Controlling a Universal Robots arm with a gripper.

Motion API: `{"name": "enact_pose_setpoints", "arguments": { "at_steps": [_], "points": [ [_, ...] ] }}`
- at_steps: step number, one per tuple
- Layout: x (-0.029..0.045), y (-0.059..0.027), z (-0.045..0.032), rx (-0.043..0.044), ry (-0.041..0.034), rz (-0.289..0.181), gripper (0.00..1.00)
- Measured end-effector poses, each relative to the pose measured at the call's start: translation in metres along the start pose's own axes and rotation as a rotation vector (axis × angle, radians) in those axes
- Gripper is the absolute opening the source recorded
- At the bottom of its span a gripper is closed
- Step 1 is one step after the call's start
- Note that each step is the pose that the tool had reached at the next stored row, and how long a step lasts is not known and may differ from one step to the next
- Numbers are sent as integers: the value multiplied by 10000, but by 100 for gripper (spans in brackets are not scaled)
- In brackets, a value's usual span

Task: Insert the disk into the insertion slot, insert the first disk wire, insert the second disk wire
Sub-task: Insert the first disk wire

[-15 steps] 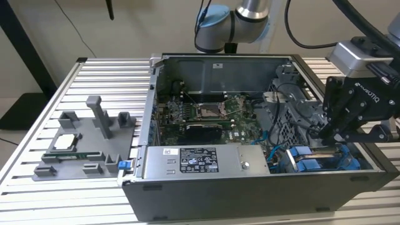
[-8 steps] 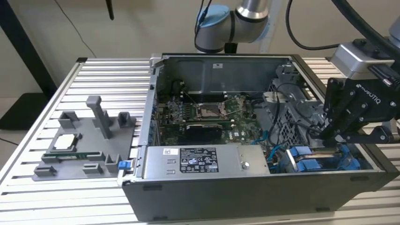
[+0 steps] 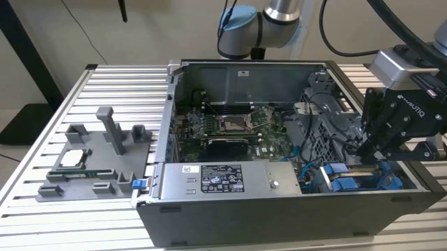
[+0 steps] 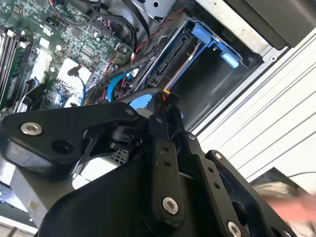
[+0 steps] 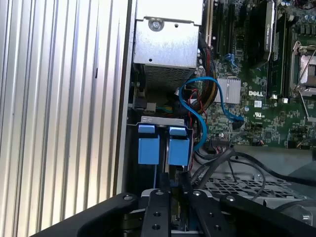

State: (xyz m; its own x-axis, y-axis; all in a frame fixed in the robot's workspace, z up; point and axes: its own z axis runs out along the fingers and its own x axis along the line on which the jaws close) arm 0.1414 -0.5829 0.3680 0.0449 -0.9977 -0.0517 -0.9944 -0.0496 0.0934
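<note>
The end effector [image 3: 369, 151] hangs inside the open computer case [image 3: 279, 219] on the bench [image 3: 42, 219], at its corner toward the exterior view's right, apparently clenched on a black wire connector [image 4: 166, 106]. Beneath it lies the insertion slot [image 5: 160, 120]; blue carrier tabs [image 5: 148, 144] suggest the disk is seated, its body hidden. Plugging in well likely needs square alignment and a straight, gentle push.

Silver-grey metal arm tubes [image 3: 281, 9] are joined by light-blue capped joints [image 3: 236, 20]. A grey box-shaped wrist housing [image 3: 392, 67] carries thick black cables [image 3: 398, 25]. The matt black claw [image 3: 370, 152] has bolted link plates [image 4: 160, 163] with silver screw heads [image 4: 170, 205].
</note>
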Motion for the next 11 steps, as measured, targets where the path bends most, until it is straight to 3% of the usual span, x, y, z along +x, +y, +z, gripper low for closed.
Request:
{"name": "enact_pose_setpoints", "arguments": {
  "at_steps": [11],
  "points": [
    [3, -62, 87, 0, -3, 0, 0]
  ]
}}
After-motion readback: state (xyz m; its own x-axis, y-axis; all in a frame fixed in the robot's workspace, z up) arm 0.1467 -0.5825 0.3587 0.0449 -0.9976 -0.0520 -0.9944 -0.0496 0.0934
